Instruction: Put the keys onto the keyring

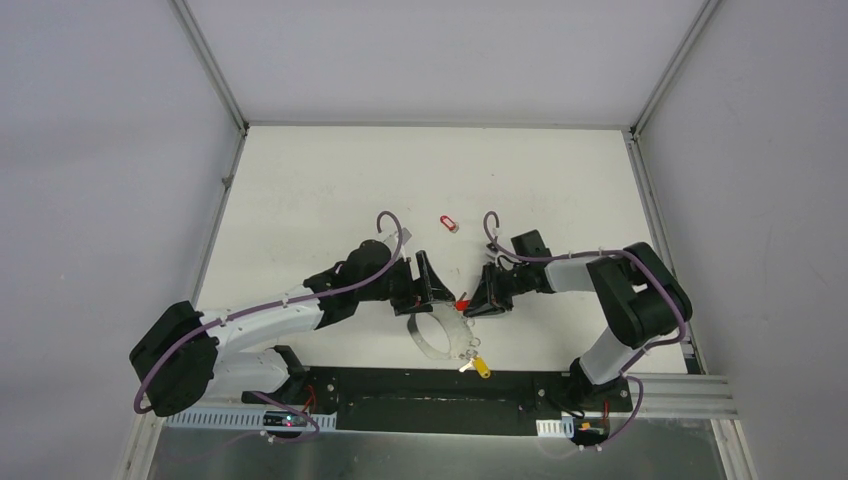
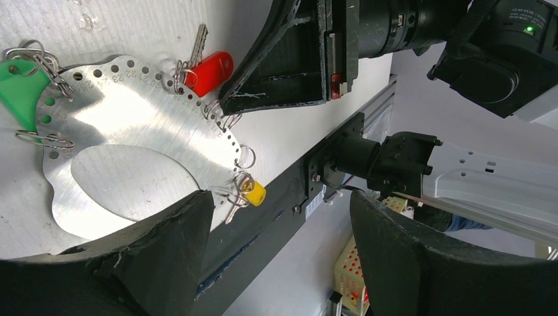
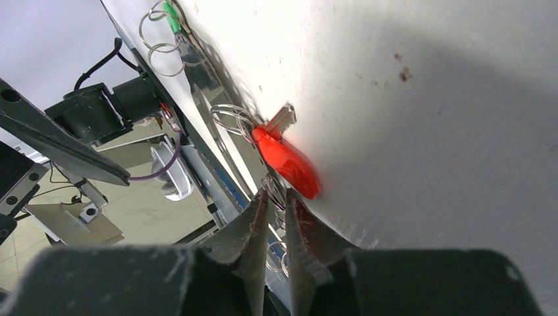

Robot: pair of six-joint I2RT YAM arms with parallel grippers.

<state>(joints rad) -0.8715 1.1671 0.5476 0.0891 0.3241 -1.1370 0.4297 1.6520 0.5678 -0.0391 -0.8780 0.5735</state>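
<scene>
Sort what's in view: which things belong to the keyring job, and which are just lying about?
Job: keyring plate, red-tagged key, yellow-tagged key, green tag, loose red tag.
Lying about: black base rail, pale box below table edge.

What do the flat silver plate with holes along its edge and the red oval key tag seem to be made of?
The flat silver plate: probably sheet metal, maybe aluminium; brushed grain, dull sheen, thin edge. The red oval key tag: likely plastic; smooth, glossy, rounded, uniform colour.
</scene>
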